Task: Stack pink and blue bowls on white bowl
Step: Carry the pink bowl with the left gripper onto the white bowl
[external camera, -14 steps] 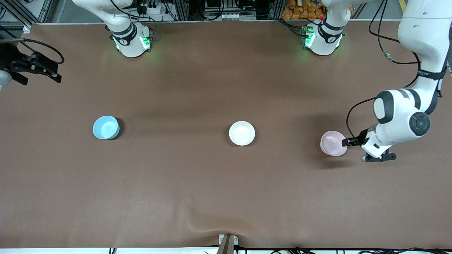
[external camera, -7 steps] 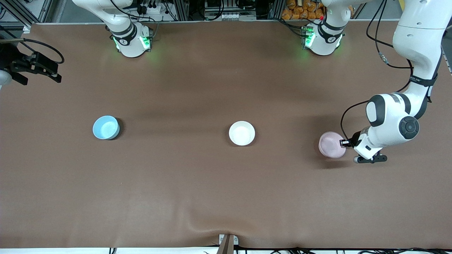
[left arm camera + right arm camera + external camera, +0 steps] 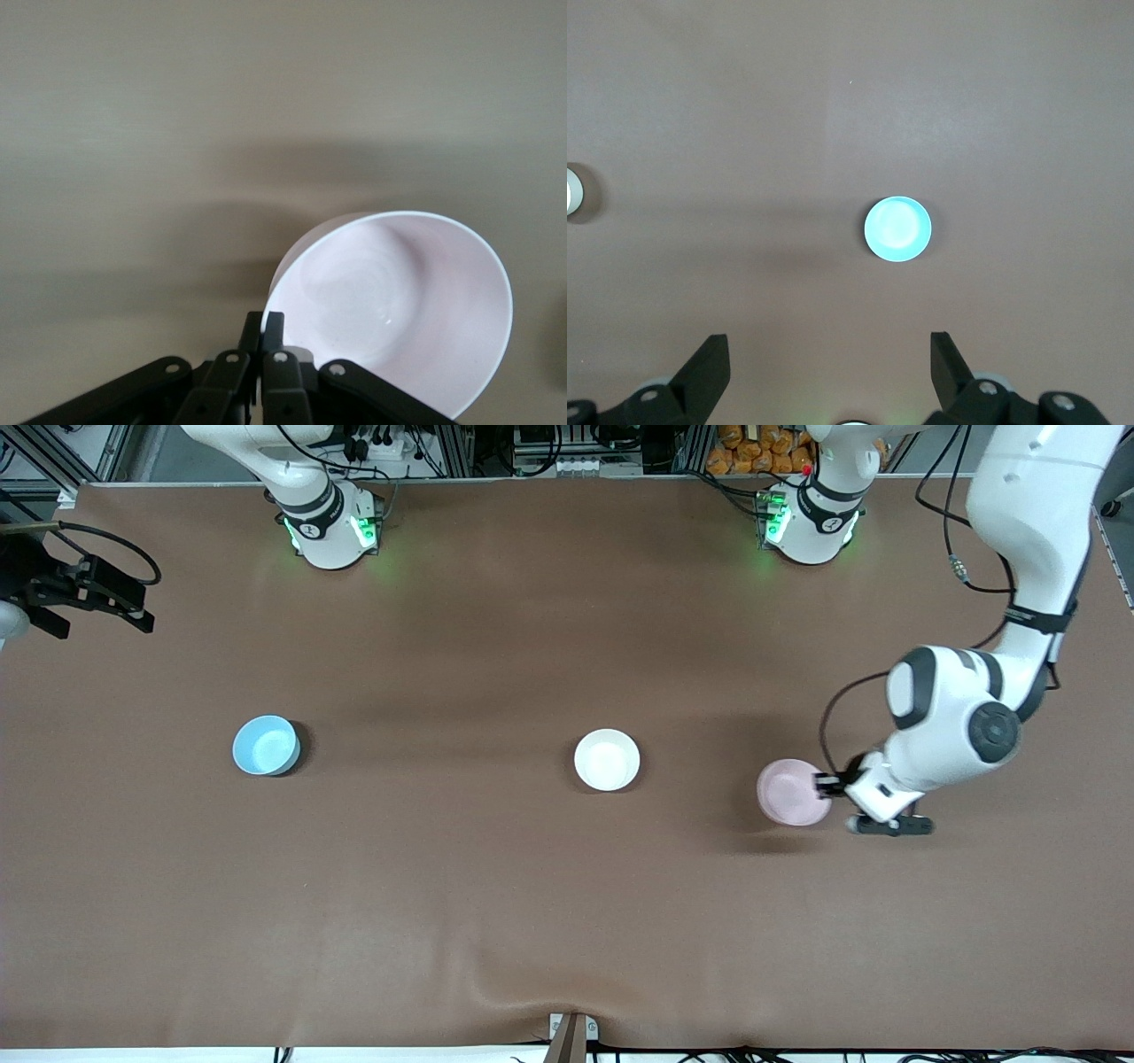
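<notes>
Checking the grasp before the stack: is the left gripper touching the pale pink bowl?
Touching. The left wrist view shows the left gripper shut on the pale pink bowl's rim.

Robotics lab: 2 Franka arms, brown-covered table, aluminium framing.

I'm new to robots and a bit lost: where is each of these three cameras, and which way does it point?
Front view: high across the table, facing both arm bases, over the blue bowl, white bowl and pink bowl.
Left wrist view: on the left arm, showing the left gripper shut on the pink bowl's rim.
Right wrist view: high on the waiting right arm, looking down past the open right gripper.
Shared: all three bowls also show in the wrist views.
</notes>
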Available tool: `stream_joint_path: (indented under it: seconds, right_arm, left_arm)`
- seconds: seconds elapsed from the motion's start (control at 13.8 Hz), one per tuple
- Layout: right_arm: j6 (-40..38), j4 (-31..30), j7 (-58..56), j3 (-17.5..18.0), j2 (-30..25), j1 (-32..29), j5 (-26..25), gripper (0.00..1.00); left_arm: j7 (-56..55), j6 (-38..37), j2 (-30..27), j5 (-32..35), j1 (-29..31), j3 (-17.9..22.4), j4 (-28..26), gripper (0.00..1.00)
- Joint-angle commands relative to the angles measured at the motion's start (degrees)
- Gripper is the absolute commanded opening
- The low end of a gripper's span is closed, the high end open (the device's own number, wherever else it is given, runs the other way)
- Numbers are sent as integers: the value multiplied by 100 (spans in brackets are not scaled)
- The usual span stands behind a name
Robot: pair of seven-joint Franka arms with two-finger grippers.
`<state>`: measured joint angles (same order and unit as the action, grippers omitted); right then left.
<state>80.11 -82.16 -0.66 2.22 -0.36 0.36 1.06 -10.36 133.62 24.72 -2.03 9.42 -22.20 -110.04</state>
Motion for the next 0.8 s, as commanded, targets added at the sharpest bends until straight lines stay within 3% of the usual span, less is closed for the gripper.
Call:
stream_joint_path:
  seconds: [0.0,0.14,0.36,0.72]
  right_arm:
    - [-56,69,48,51,19,-98,96,100]
    - [-65,69,48,51,19,-98,96,100]
    - [-56,69,48,51,19,-98,96,100]
    - [-56,69,48,51,19,-89,96,100]
  left_arm:
    - [-1261,-160,40,-87,-333,-582,394,0]
    - [-2019,-187,286,-43,-983,-575,807,0]
    - [-2627,-187,559,-34,-1459,-566,932,0]
    - [-2865,-178,727,-17,-1776,-557,888,0]
